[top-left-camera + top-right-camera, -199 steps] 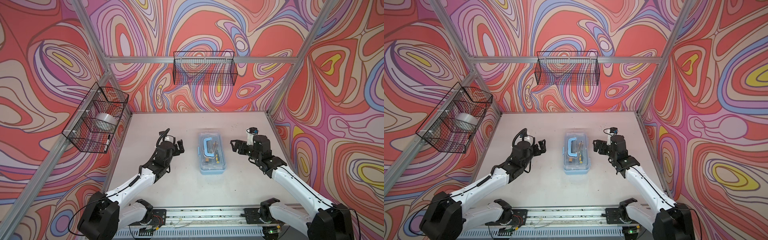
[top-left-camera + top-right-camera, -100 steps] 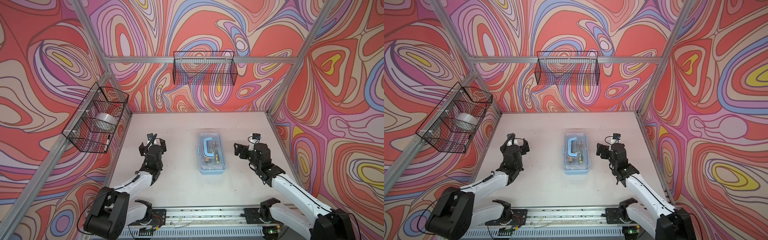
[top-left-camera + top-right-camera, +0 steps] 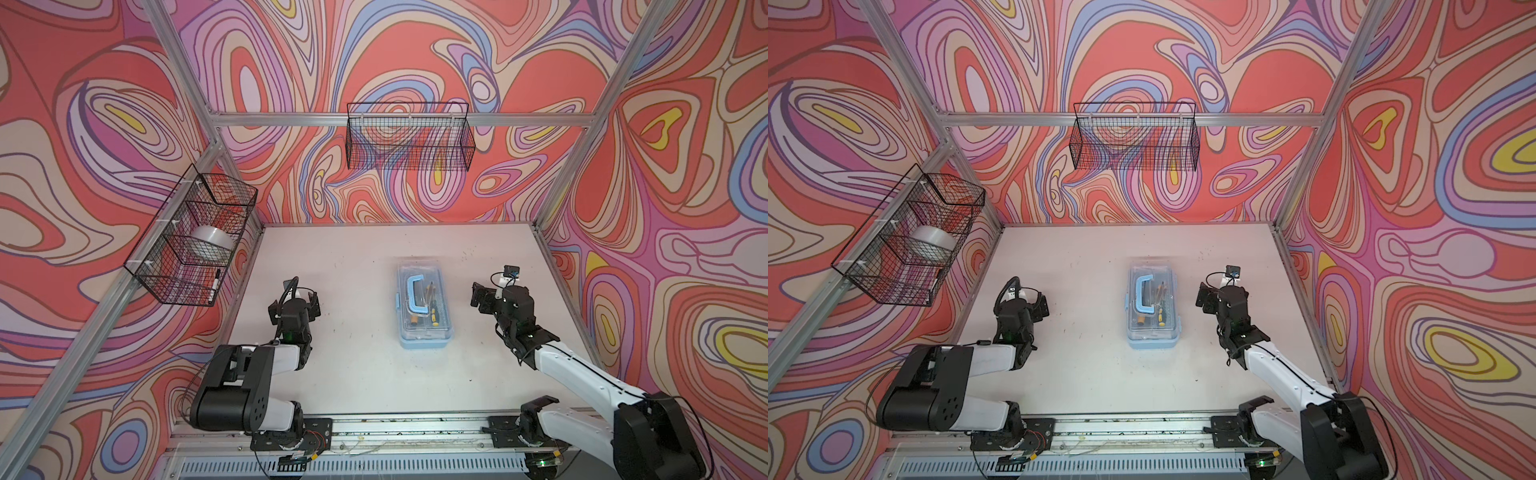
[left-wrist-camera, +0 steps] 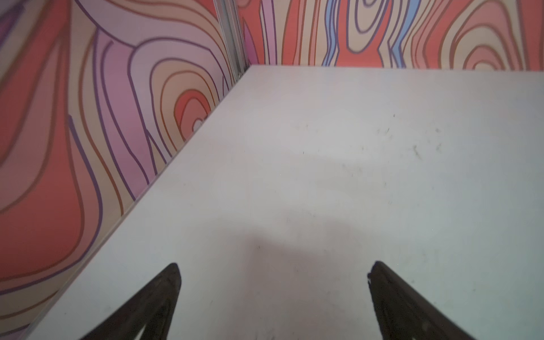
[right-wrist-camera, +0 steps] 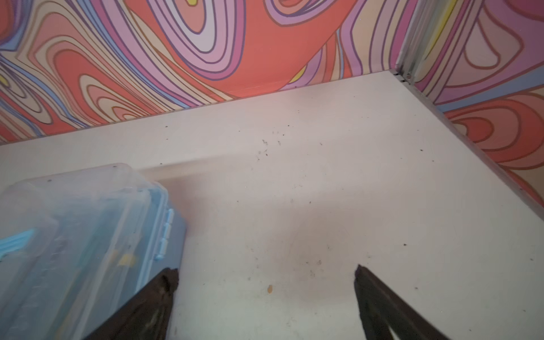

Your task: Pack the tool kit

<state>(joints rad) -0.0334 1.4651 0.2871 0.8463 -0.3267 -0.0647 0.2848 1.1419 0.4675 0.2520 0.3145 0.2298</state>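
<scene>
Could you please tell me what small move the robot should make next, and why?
Probably draw both arms back to rest. The tool kit sits with its lid down and tools inside, while the left gripper and right gripper are open, empty and apart from it, so nothing seems left to pack.

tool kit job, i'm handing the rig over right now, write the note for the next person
Left gripper: open, empty, over bare table to the left of the kit.
Right gripper: open, empty, just right of the kit, not touching it.
Tool kit: mid-table, clear lid down, blue handle lying flat on it. A yellow-handled screwdriver and other tools show through the lid.
Done: the tools look packed and the lid is down; none lie loose on the table.
Left: I cannot tell whether the lid is locked. Check that; otherwise the job looks finished.
</scene>
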